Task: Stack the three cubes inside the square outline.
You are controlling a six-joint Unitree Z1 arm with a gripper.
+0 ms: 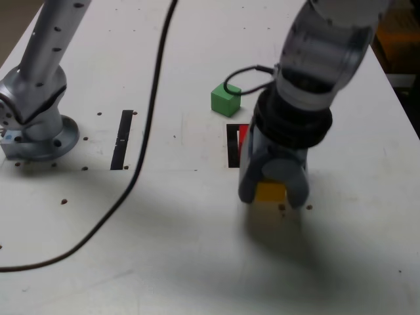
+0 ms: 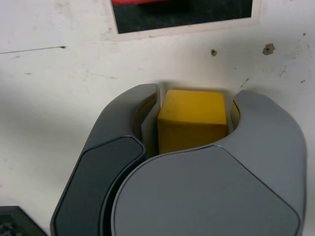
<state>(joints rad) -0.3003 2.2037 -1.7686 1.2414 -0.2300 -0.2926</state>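
partly hidden: the red cube (image 1: 243,134) and the square outline (image 1: 233,146)

in the exterior view the arm (image 1: 293,98) covered much of both and blurred at its edges; the wrist view's top edge cut both off, and the pincer (image 2: 197,118) hid the yellow cube's (image 2: 193,106) lower part.

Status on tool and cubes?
Tool around yellow, grip unconfirmed. Yellow outside outline. Red inside it, partly hidden by arm. Green outside, beyond tool's reach-in.
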